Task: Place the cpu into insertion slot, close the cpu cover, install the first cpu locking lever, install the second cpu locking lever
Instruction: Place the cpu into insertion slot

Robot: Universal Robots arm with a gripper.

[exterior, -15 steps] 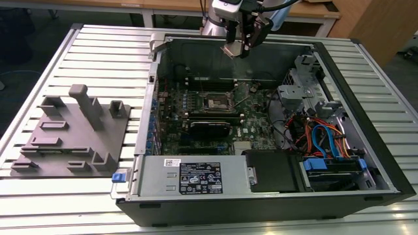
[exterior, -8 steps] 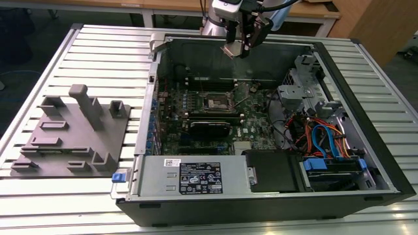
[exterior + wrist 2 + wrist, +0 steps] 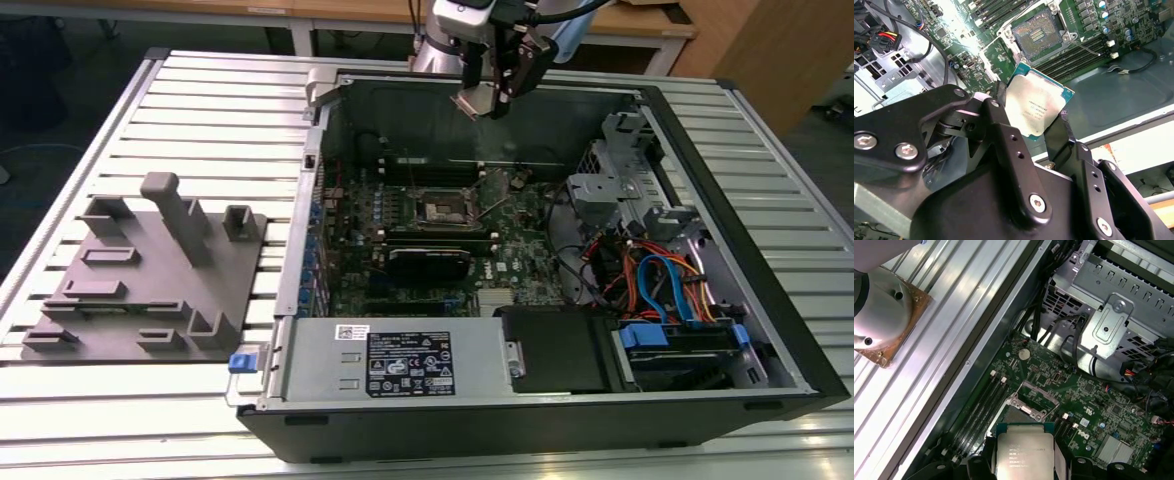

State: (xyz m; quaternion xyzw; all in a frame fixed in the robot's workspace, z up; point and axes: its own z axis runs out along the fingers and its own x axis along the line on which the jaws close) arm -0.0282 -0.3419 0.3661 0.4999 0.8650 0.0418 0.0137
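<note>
My gripper hangs above the far wall of the open computer case, shut on the cpu. In both wrist views the cpu is a flat silver-grey square held by its edges between the two black fingers, tilted and well above the board. The insertion slot is a square socket with a silver rim on the green motherboard. Its contacts lie uncovered. In the first wrist view the slot sits just beyond the chip. I can make out the open cpu cover and the locking levers.
Long black memory slots run beside the socket. A black block sits in front of it. A silver drive cage and coloured cables fill the exterior view's right. A grey fixture plate lies outside the case on the slatted table.
</note>
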